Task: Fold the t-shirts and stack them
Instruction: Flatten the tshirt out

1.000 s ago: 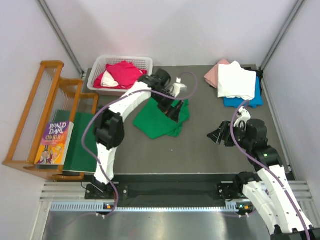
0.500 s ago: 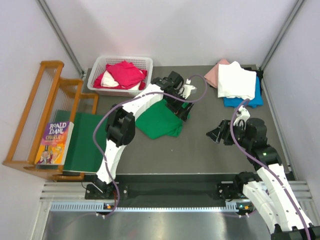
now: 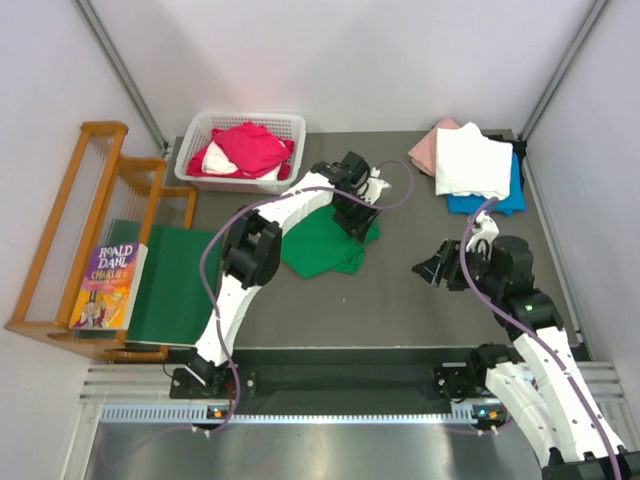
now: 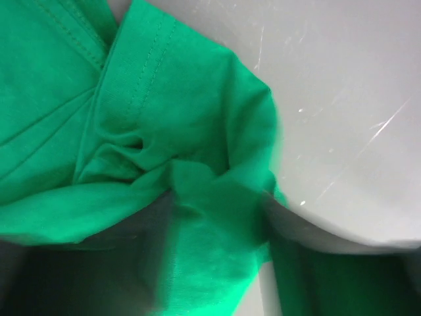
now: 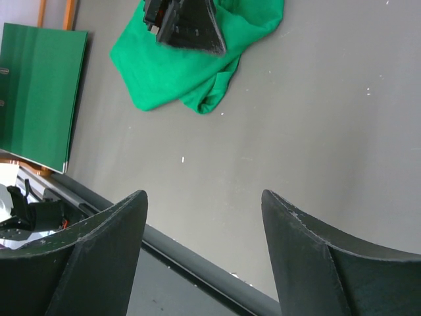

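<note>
The dark table (image 3: 400,310) carries everything. The left arm (image 3: 285,200) reaches out across it to the bright green t-shirt (image 3: 315,245), which lies near the middle of the table as a loose, crumpled heap. Its long axis slants from the near left to the far right. Neither collar nor label shows, so which way it points cannot be told.

At the far right corner sits a stack of t-shirts: white (image 3: 472,160) on top, blue (image 3: 500,200) beneath and pink (image 3: 430,145) showing at the far left edge. A white basket (image 3: 215,125) at the far left holds a red t-shirt (image 3: 245,145).

The left gripper (image 3: 355,218) is pressed down into the far right end of the green t-shirt. In the wrist view a stitched hem folds over and cloth bunches between the blurred dark fingers. The jaws stand partly apart, and whether they pinch the cloth cannot be told.

The right gripper (image 5: 202,194) hangs over bare table, well apart from the green t-shirt, fingers spread wide with nothing between them.
</note>
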`<state>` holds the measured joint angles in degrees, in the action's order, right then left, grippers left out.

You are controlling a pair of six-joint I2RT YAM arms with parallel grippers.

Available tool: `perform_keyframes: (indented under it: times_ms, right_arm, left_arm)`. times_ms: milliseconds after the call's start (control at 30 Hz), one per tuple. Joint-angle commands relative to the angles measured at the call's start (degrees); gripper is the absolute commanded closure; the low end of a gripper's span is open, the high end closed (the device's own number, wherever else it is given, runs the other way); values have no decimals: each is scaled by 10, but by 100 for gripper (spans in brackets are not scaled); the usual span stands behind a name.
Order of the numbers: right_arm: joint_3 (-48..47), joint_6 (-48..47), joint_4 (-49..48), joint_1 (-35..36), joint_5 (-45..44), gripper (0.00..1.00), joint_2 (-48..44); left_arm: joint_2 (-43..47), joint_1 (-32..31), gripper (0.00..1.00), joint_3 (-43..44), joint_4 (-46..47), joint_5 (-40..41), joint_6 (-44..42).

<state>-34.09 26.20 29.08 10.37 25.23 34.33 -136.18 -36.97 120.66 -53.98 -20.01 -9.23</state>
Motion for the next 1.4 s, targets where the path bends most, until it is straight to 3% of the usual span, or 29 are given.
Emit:
perform_keyframes:
  times_ms: [0,33,67,400,533,700,833,1033,1367]
  right_arm:
    - [-6,2,-26,3,8,30,1]
    - [-5,0,-26,3,8,30,2]
    - [-1,1,-27,4,7,30,0]
    - [38,2,-93,4,4,31,62]
    - [43,18,-161,3,17,33,149]
    - [28,39,-274,4,33,34,270]
    - [-48,40,-319,13,44,35,392]
    - [-170,28,-328,31,65,40,552]
    - [-336,16,-306,39,61,41,718]
  left_arm:
    - [30,-1,68,10,12,2,0]
    - [36,1,96,7,12,8,3]
    - [49,3,100,2,11,14,4]
    - [172,66,100,-23,-65,-13,-17]
    - [261,102,100,-36,-103,-22,-39]
    - [356,137,96,-128,-113,-25,-61]
    - [433,174,95,-203,-104,-20,-74]
    - [478,246,96,-306,-97,-45,-102]
    - [469,310,97,-334,-104,-78,-148]
